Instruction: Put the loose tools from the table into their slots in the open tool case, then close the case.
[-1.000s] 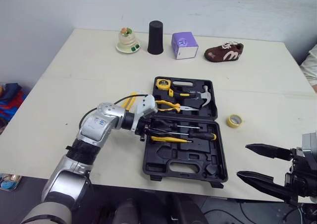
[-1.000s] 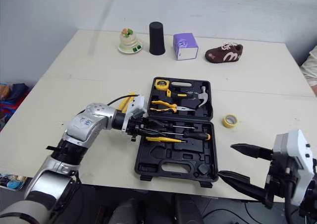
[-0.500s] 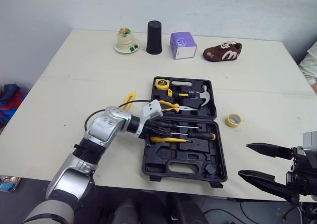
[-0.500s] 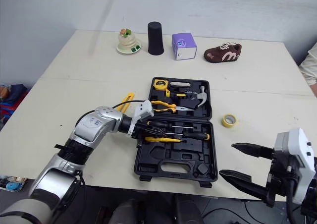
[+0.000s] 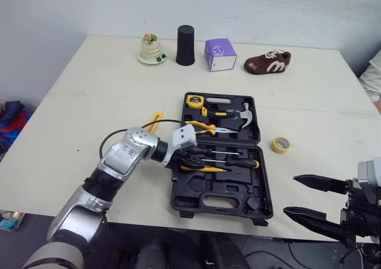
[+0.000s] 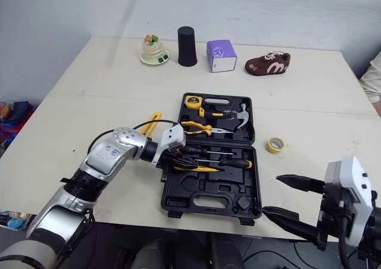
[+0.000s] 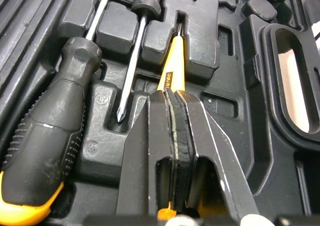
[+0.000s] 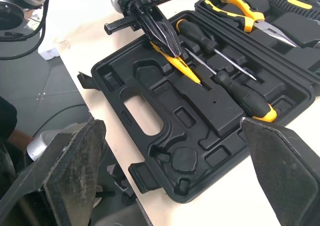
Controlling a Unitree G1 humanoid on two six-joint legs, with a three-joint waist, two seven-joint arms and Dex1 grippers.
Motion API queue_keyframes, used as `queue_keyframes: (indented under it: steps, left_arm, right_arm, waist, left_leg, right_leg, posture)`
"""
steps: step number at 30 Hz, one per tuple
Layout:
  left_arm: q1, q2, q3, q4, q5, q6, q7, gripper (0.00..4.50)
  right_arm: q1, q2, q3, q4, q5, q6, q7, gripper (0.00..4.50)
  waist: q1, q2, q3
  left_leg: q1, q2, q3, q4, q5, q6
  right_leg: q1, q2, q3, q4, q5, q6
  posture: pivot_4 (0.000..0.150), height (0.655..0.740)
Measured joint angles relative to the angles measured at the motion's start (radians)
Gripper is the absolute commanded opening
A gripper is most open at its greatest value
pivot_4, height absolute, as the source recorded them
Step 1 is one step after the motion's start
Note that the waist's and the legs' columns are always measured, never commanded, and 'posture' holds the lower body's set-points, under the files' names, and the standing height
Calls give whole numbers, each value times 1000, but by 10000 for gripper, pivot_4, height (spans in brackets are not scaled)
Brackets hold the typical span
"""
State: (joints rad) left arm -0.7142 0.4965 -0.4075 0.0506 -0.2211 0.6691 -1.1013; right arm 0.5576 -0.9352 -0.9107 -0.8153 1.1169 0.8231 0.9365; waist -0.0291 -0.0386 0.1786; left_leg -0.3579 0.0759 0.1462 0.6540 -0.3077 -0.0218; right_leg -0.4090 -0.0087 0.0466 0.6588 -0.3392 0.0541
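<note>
Your L gripper (image 7: 173, 98) is down in the front half of the open tool case (image 5: 221, 193), fingers (image 7: 150, 151) pressed tight together, pads touching. The tips sit right over the near end of the slim yellow tool (image 5: 206, 168), which lies lengthwise in the case's middle row and sticks out ahead of the tips. Can't tell if it's pinched or just lying under them. Just beside it, on the hinge side, two screwdrivers lie in the case: a thin black-handled one (image 5: 209, 153) & a black/yellow-handled one (image 5: 243, 162). The rear half holds a tape measure (image 5: 194, 100), yellow pliers (image 5: 204, 126) & a hammer (image 5: 244, 115). Loose on the table (image 5: 89, 102): a yellow-framed tool (image 5: 153, 121) just off the case's left side, beyond your L arm, and a yellow tape roll (image 5: 281, 144) near the case's right side, not touching it. Your R gripper (image 5: 290, 194) hangs off the table's front-right edge, fingers spread wide & empty, well apart from the case & the tape roll. The case lies open flat.
</note>
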Motion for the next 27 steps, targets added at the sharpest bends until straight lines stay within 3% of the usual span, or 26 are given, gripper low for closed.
queue_keyframes:
  steps: [11,14,18,22,23,27]
  left_arm:
    - [32,37,-50,-22,95,-159,6,187]
    - [67,19,11,-9,55,-164,9,8095]
    - [168,26,253,-45,-106,-84,51,25680]
    - [275,139,516,-93,-219,-9,90,42198]
    - [309,165,574,-95,-237,6,98,44456]
    - [492,264,760,-37,-244,-4,138,44456]
  right_arm:
    - [-31,0,34,12,-41,-15,-1,45000]
    - [-42,-2,42,40,-77,-19,-4,45000]
    - [-81,-1,47,164,-179,-56,-28,45000]
    - [-76,0,18,361,-309,-115,-17,45000]
    - [-75,0,13,408,-337,-128,-13,45000]
    - [-84,-4,-13,579,-430,-197,9,45000]
  waist:
    - [-3,-2,-6]
    - [-3,-2,-6]
    - [-10,-3,-5]
    - [-9,-2,-5]
    - [-7,-2,-4]
    - [-9,-2,-4]
  left_leg:
    - [8,0,0,-6,-3,5]
    - [7,0,0,-5,-3,6]
    - [5,1,-1,-4,-2,4]
    - [3,1,1,-5,0,-2]
    - [3,1,1,-6,0,-2]
    - [3,1,2,-6,-1,-2]
  right_leg:
    - [13,0,1,-4,0,-1]
    - [13,0,0,-4,0,-1]
    - [6,0,-1,-3,0,-1]
    - [0,0,-1,-2,-1,-2]
    - [0,0,-1,-3,-2,-2]
    - [0,-1,-1,-4,-2,-3]
  posture:
    - [1500,7339]
    - [1500,7339]
    - [1500,7339]
    - [1500,7339]
    - [1500,7339]
    - [1500,7339]
